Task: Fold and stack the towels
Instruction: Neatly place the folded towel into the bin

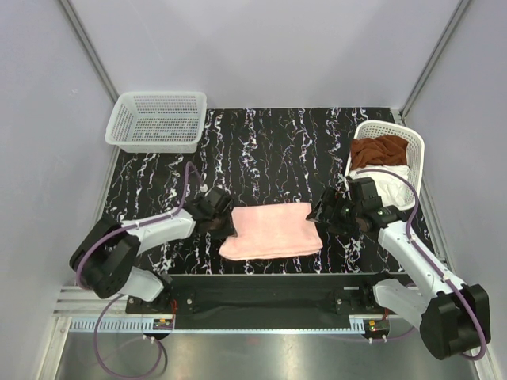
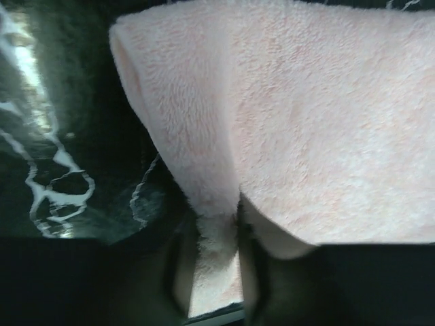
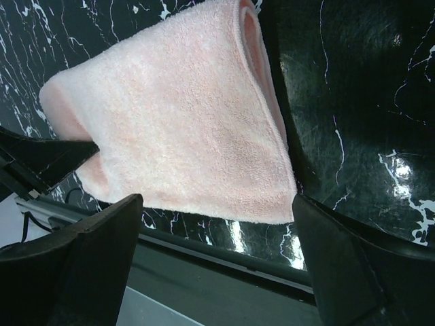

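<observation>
The pale pink towel (image 1: pixel 271 230) lies folded into a rectangle near the table's front edge, between the two arms. My left gripper (image 1: pixel 222 222) is at its left edge. The left wrist view shows a strip of pink towel (image 2: pixel 306 122) pinched between the narrow jaws of the left gripper (image 2: pixel 217 272). My right gripper (image 1: pixel 323 212) is at the towel's right edge. In the right wrist view the right gripper (image 3: pixel 216 204) stands wide open just short of the pink towel (image 3: pixel 183 129), holding nothing. The rust-brown towel (image 1: pixel 379 149) and the white towel (image 1: pixel 390 180) sit bunched in a basket.
A white mesh basket (image 1: pixel 416 146) holding the two towels stands tilted at the right edge, just behind my right arm. Another white mesh basket (image 1: pixel 158 119), empty, sits at the back left corner. Grey walls enclose the black marbled table (image 1: pixel 269 150).
</observation>
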`<state>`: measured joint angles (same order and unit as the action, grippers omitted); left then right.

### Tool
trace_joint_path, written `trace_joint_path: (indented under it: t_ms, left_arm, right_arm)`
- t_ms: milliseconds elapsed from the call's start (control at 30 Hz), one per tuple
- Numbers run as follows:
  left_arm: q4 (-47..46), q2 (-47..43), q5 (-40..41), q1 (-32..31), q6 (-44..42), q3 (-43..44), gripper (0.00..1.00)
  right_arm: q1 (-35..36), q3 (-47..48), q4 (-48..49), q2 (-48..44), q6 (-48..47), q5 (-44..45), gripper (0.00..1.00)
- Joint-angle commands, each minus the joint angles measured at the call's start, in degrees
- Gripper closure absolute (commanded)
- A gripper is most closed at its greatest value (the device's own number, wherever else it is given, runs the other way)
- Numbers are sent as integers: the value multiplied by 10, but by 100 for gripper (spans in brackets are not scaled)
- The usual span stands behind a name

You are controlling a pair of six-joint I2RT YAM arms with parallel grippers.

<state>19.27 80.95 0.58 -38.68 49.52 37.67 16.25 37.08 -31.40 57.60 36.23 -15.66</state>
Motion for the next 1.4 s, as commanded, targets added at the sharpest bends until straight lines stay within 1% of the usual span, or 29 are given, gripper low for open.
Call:
trace_joint_path:
  t_ms: [0,33,100,133,200,233,300,333,433,467,533,567,667,700,767,800,867,900,933,1000,1033,1133,1167,1200,1267,1300,1367]
  left_arm:
    - [38,56,8,-14,12,-17,76]
    - [50,61,19,-16,14,-13,89]
    - [70,62,41,-16,5,14,99]
    - [98,66,52,-16,-2,29,100]
    - [136,77,78,-15,-18,71,100]
    - [173,86,103,-15,-36,116,100]
    - [212,122,134,-15,-51,166,100]
    - [242,137,159,-15,-66,211,100]
    - [288,185,199,-9,-95,273,100]
    - [297,197,208,-4,-104,314,100]
    - [329,230,245,3,-123,361,100]
    - [338,242,258,12,-129,410,100]
    - [360,284,301,34,-165,478,100]
    - [365,294,311,42,-172,522,100]
    - [367,326,327,66,-202,565,100]
    - [367,340,332,74,-227,612,100]
    - [374,379,360,96,-247,658,100]
    - [375,391,364,104,-274,687,100]
    - [372,402,367,112,-287,736,100]
    - [377,441,364,138,-317,796,100]
    - [374,453,363,147,-326,847,100]
    - [353,490,361,184,-368,919,100]
    - [342,495,360,202,-378,929,100]
    - [310,499,356,211,-400,935,100]
    - [268,497,353,236,-423,926,100]
    - [232,495,352,245,-440,923,100]
    - [205,497,348,275,-449,927,100]
  right_arm:
    - [4,20,-4,-11,-8,-1,0]
    - [4,23,-7,-14,-7,-1,0]
    - [4,27,-6,-21,-4,-5,0]
    - [4,30,-6,-22,-2,-5,0]
    - [4,37,-2,-26,4,-10,0]
    - [4,40,2,-25,5,-11,0]
    - [4,51,4,-19,5,-14,0]
    - [4,55,3,-16,4,-15,0]
    - [4,71,3,-7,2,-17,0]
    - [4,75,3,-6,2,-18,0]
    - [4,85,6,-3,1,-19,0]
    - [4,90,7,-1,-1,-20,0]
    - [4,108,9,13,-5,-21,0]
    - [4,117,12,18,-8,-21,0]
    - [4,126,16,28,-13,-21,0]
    - [4,135,20,38,-14,-24,0]
    - [4,144,25,50,-19,-26,1]
    - [4,150,31,61,-19,-28,0]
    - [4,153,35,66,-20,-30,0]
    - [4,161,41,85,-26,-30,0]
    - [4,165,43,90,-28,-30,0]
    - [4,176,48,112,-38,-26,0]
    - [4,181,49,122,-42,-26,0]
    - [4,184,50,125,-44,-24,0]
    - [4,190,52,138,-50,-19,0]
    - [4,193,56,141,-52,-18,0]
    - [4,200,56,153,-57,-11,0]
